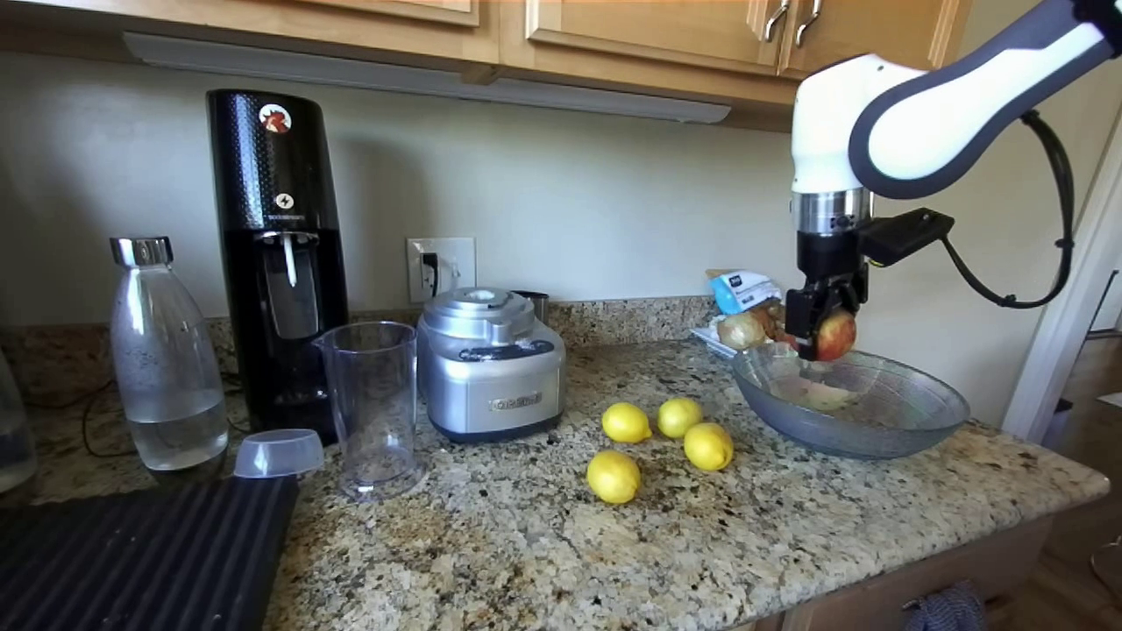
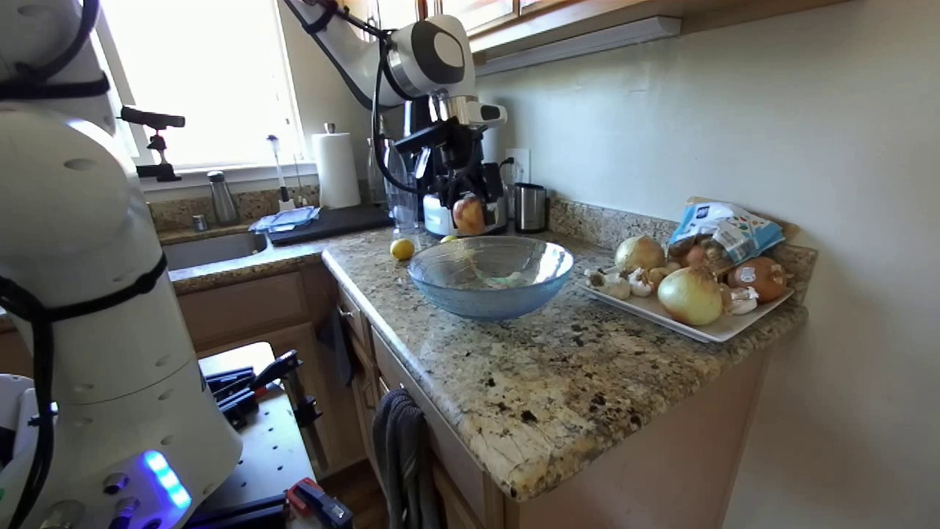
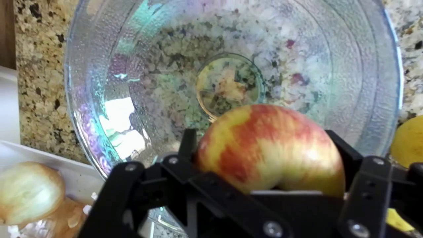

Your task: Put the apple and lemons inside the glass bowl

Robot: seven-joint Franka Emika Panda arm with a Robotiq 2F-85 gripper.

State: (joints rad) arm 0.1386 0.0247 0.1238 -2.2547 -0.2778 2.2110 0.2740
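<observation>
Apple [image 2: 468,215] is clamped in the gripper [image 3: 267,143], below which the bowl [image 2: 488,303] is set, seemingly off centre; the height over its edge cannot be told. Most seriously, the bowl could be shoved or chipped if its edge were struck by the gripper during lowering; next, the apple could be deflected off the sloping side or bruised if released too high. Around the gripper, the processor [image 1: 495,386] is seen well apart on one side; the tray [image 2: 731,327] is set nearer, on the opposite side, where its onions [image 2: 690,295] might be brushed by a wide swing; the four lemons [image 1: 626,422] are scattered on the processor's side, near the bowl, whose raised edge must be cleared by the gripper and apple.
</observation>
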